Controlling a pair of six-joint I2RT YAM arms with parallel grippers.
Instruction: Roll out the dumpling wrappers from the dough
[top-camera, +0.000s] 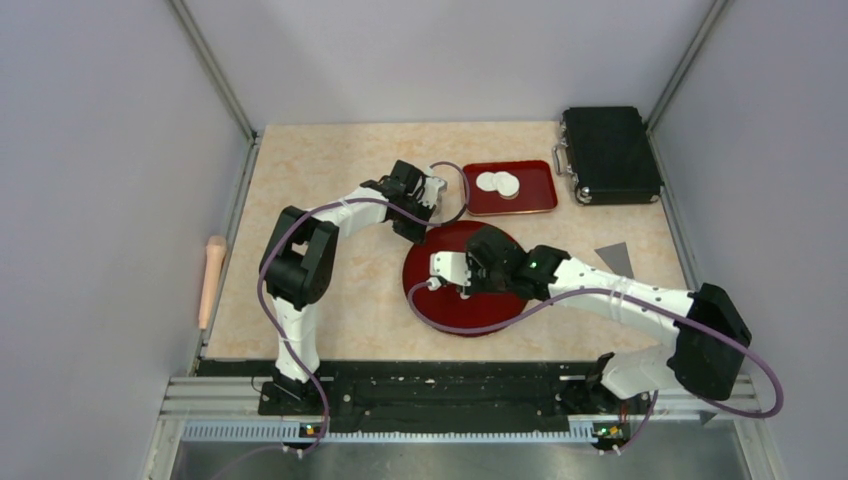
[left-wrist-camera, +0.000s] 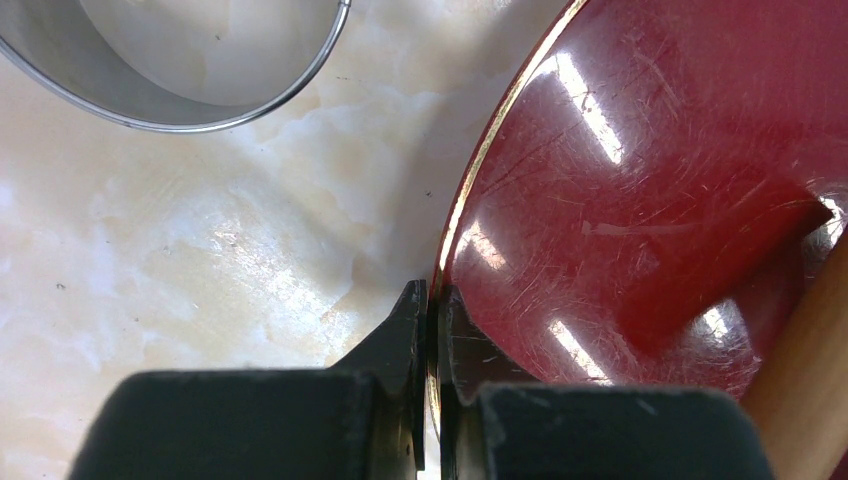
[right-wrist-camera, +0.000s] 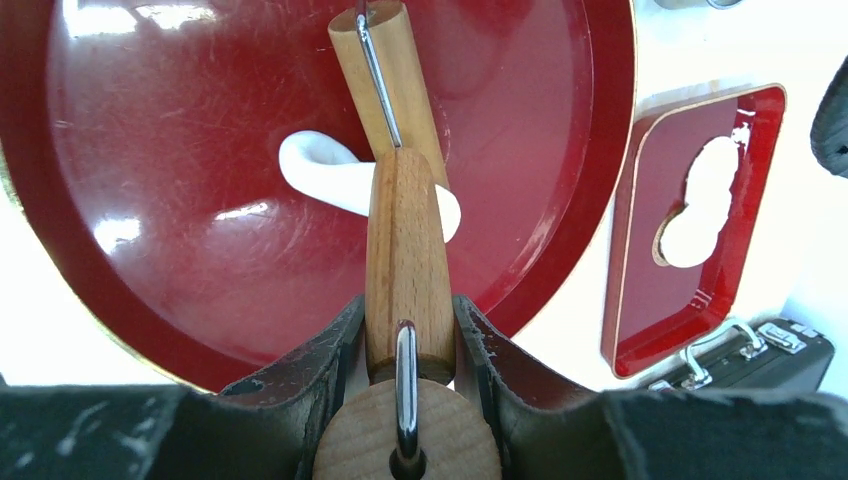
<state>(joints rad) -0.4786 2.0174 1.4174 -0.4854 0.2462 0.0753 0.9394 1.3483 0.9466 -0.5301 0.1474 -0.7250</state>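
Observation:
A lump of white dough (right-wrist-camera: 318, 172) lies in the round red plate (top-camera: 440, 312) (right-wrist-camera: 170, 140), partly under the far roller of a wooden pastry roller (right-wrist-camera: 405, 240). My right gripper (right-wrist-camera: 408, 305) (top-camera: 468, 285) is shut on that roller's handle, above the plate. My left gripper (left-wrist-camera: 432, 290) (top-camera: 417, 232) is shut on the gold-edged rim of the plate (left-wrist-camera: 650, 200) at its far left side. Three round white dumpling wrappers (top-camera: 497, 183) (right-wrist-camera: 700, 205) lie overlapping in a red rectangular tray (top-camera: 538, 200) (right-wrist-camera: 622, 300) behind the plate.
A metal ring (left-wrist-camera: 130, 105) stands on the table just beyond the left gripper. A black case (top-camera: 610, 155) sits at the back right, and a grey sheet (top-camera: 615, 258) lies right of the plate. A wooden rolling pin (top-camera: 212, 280) lies off the table's left edge.

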